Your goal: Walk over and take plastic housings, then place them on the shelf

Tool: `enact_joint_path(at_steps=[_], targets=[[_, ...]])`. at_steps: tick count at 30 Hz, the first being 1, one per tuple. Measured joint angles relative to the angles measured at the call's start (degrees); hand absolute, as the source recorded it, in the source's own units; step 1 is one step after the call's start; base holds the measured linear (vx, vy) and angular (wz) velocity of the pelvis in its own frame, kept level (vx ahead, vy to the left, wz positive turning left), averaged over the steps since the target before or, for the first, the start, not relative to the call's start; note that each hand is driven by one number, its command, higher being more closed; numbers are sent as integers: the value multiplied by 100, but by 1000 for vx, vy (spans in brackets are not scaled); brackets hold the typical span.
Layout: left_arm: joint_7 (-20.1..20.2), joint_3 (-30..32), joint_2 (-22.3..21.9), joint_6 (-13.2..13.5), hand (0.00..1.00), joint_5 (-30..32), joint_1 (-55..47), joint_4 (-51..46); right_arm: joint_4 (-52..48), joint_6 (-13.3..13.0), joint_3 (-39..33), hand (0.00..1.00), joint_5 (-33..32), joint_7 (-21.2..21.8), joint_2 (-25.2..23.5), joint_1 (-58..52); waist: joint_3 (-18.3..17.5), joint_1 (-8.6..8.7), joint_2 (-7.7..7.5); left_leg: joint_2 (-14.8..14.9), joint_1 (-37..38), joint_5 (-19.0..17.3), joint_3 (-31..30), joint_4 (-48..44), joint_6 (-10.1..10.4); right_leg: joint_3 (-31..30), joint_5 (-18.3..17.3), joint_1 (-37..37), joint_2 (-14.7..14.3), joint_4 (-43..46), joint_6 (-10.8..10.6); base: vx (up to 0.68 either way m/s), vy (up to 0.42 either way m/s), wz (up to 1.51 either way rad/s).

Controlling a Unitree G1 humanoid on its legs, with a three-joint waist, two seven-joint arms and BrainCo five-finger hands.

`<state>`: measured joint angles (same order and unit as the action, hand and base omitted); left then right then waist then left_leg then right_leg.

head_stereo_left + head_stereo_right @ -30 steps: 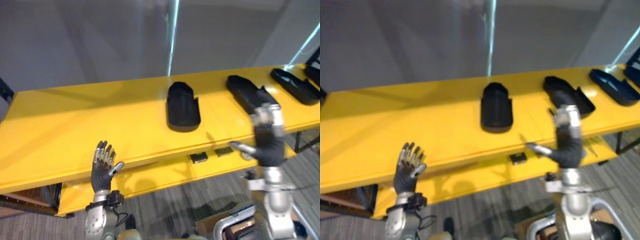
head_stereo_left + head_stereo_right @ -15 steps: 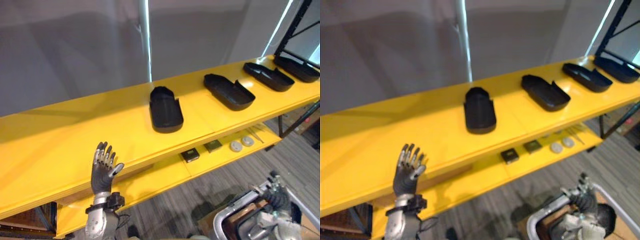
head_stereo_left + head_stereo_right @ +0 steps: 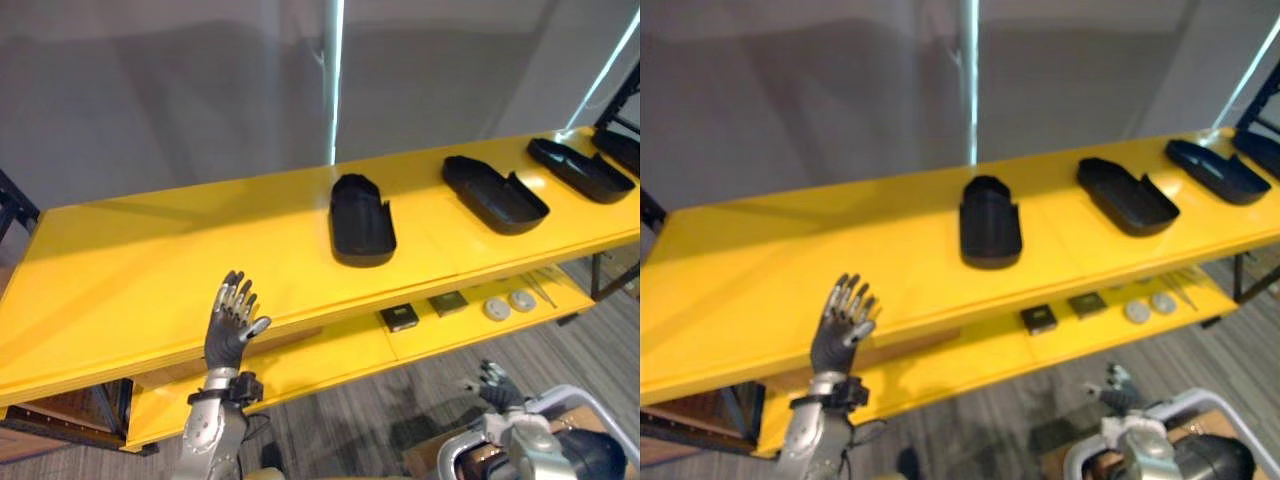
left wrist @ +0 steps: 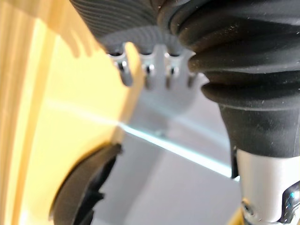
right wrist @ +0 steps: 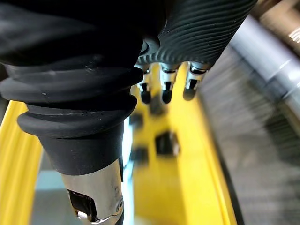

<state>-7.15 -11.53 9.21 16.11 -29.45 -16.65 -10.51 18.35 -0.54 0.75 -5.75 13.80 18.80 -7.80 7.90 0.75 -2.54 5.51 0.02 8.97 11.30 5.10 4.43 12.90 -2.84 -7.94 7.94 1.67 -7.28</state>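
Plastic housings (image 3: 362, 220) lie in row on yellow shelf (image 3: 150, 270) top; you hold none. Left hand (image 3: 230, 325) raised at shelf edge, fingers spread; right hand (image 3: 492, 383) low, fingers relaxed, empty. Likely between placements: fetch next housing, fill bare left stretch.

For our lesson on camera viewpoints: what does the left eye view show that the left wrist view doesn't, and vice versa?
Left eye view: three further housings along the upper shelf, small parts on the lower shelf, the right hand low, open. Left wrist view: the ribbed cover of the left hand from close. Both: the open left hand, the yellow upper shelf, the leftmost housing.
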Motion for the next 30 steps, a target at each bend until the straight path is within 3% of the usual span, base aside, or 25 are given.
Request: enact_joint_path(at_steps=[1,4,7,12,16,21,24,25,30], targets=[[60,12,0,3,0,2,13,111,-524,-159,210,0,-433,357,26,29,0,-1,-19,-14,0,2,-1,0,-2,0,3,2,13,13,-1,0,0,0],[139,121,-7,3,0,14,100,163,-1210,-573,327,0,-1569,878,58,368,-2,-15,-58,-34,7,10,-6,0,-15,0,3,6,35,57,1,0,0,0],[141,331,-8,-4,0,19,141,163,-1421,-876,242,0,-2556,1064,98,658,-7,-15,-66,-38,19,18,-5,0,-26,0,1,7,41,76,5,0,0,0],[209,415,-37,-53,0,17,152,163,-1571,-1054,-66,0,-3074,1103,114,675,-6,-10,-64,-41,42,17,3,1,-23,-9,-30,6,49,56,45,-21,11,-1],[310,409,-78,-136,0,15,151,164,-1570,-1268,-410,0,-3062,509,123,829,3,-4,-42,-44,51,24,4,1,-21,-15,-26,2,54,61,39,0,0,0],[304,354,-80,-161,0,14,154,165,-1416,-1443,-917,0,-2860,-629,125,1407,11,-2,15,-55,51,45,3,0,-39,-15,-13,1,64,57,35,0,0,0],[258,101,-63,-161,0,14,242,208,-581,-1378,-1028,0,-2657,-1082,186,2163,12,-17,53,-57,53,56,-9,1,-56,-10,14,-24,71,22,19,1,1,1],[224,-101,-60,-162,0,11,375,337,-26,-1234,-1022,0,-2652,-1270,288,2606,25,-63,79,-50,53,58,-52,1,-59,7,43,-64,69,-28,13,0,0,4],[172,-381,-45,-164,0,-51,550,568,1520,-960,-869,0,-2519,-1505,675,3641,37,-243,97,-64,51,77,-222,1,-79,146,98,-222,66,-134,-27,15,-2,16]])
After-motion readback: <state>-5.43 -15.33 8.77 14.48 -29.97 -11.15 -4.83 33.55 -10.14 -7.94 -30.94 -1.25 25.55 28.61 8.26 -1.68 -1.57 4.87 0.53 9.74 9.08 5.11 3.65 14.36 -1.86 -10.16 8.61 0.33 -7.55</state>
